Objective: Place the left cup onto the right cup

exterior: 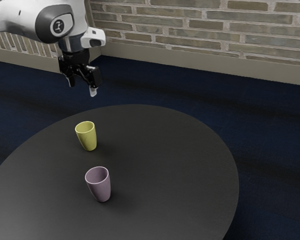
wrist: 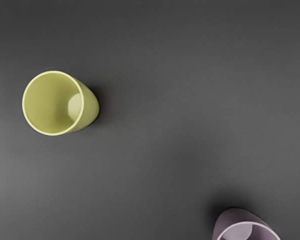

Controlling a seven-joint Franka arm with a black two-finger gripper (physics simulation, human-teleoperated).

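A yellow-green cup stands upright on the round black table, toward the exterior view's left. A mauve cup stands upright nearer the front edge, a short way from it. My gripper hangs high above the table, behind and above the yellow-green cup, open with nothing between its fingers. From the wrist camera I look straight down into the yellow-green cup, and the rim of the mauve cup shows off to one side.
The table's rim curves well clear of the mauve cup in the exterior view. Dark blue carpet surrounds the table and a brick wall runs along the back. The table's half toward the exterior view's right is bare.
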